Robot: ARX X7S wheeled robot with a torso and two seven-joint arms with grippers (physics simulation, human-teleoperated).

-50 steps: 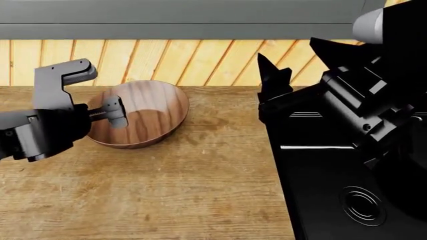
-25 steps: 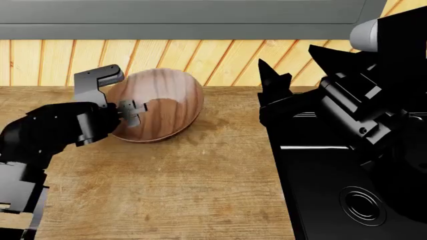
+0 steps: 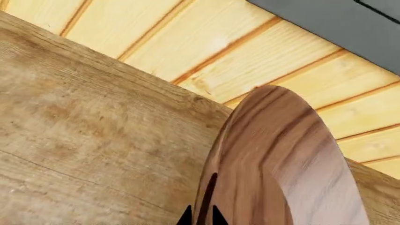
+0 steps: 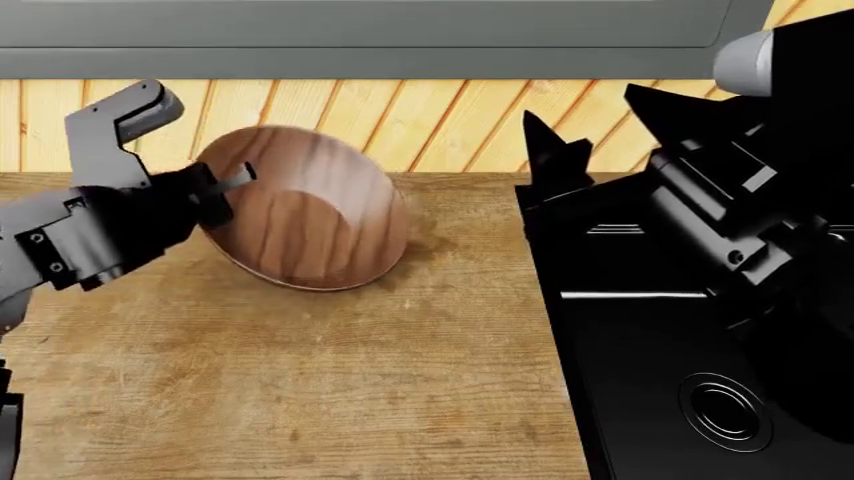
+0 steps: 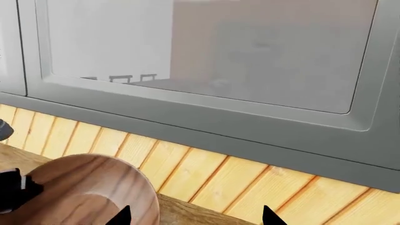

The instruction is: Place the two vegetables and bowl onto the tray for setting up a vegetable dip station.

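The reddish-brown wooden bowl [image 4: 314,215] is tipped steeply on edge over the wooden counter [image 4: 334,390], with its hollow facing the right. My left gripper [image 4: 224,190] is shut on the bowl's upper left rim. In the left wrist view the bowl [image 3: 275,159] fills the lower right, and its rim runs between the tips of my left gripper [image 3: 200,216]. My right gripper [image 4: 583,112] hangs open above the sink, holding nothing. The right wrist view shows the bowl [image 5: 93,192] beyond the wide-apart tips of my right gripper [image 5: 196,216]. The two vegetables and the tray are out of view.
A black sink [image 4: 641,330] with a round drain [image 4: 727,405] is set into the counter at the right, under my right arm. A wall of yellow wooden slats [image 4: 400,120] runs along the back beneath a grey window frame [image 4: 374,40].
My left gripper has risen with the bowl's rim in it. The bowl went from lying nearly flat to standing steeply on edge. The right arm has barely moved.
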